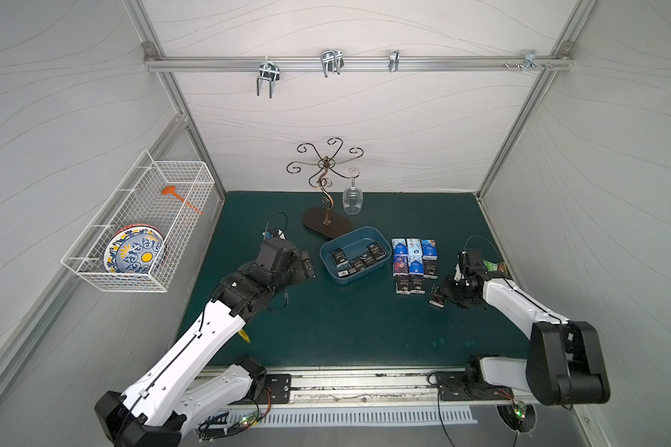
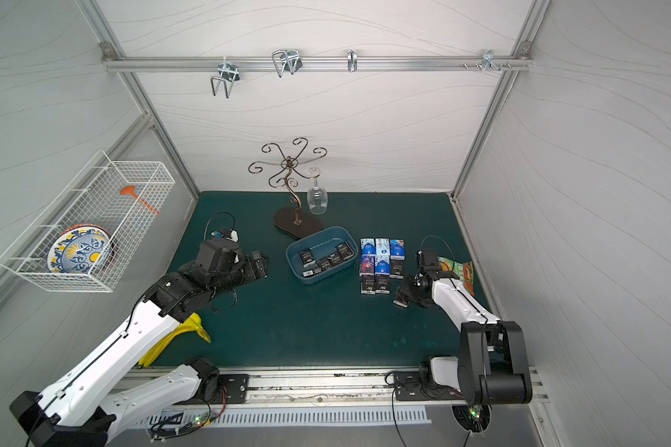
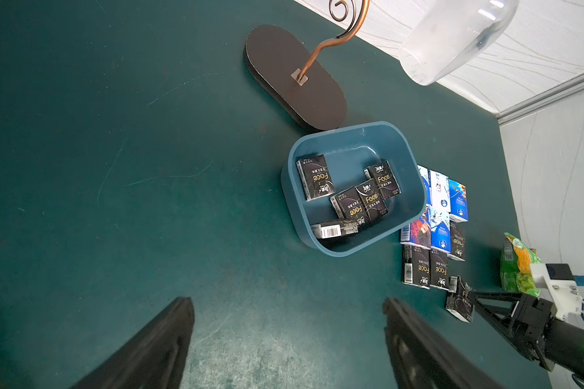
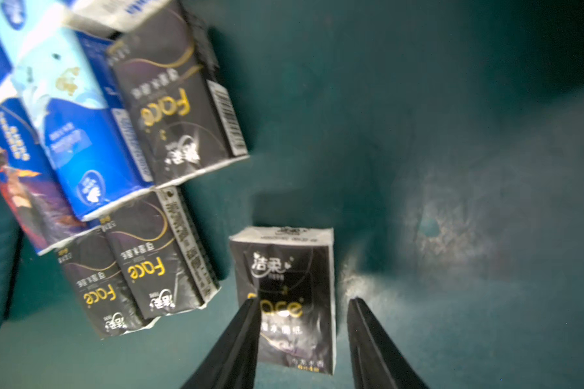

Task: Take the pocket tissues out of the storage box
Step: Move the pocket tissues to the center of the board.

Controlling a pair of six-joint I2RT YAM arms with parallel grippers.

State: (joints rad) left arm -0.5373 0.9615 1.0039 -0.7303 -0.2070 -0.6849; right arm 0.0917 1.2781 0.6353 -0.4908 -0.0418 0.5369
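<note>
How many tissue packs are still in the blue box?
5 packs in the storage box: one at each end, two overlapping mid-box, one barcode-up by the wall; more may hide beneath.

Five black pocket tissues (image 3: 314, 176) lie jumbled in the blue storage box (image 3: 348, 151), others in rows beside it.

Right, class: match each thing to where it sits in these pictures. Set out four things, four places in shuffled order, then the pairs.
Things
1. wine glass
2. patterned plate
3. snack bag
4. five black tissue packs

Places
A. in the blue box
B. on the green mat
C. hanging upside down from the metal stand
D. in the white wire basket

Pairs: 1-C, 2-D, 3-B, 4-A
</note>
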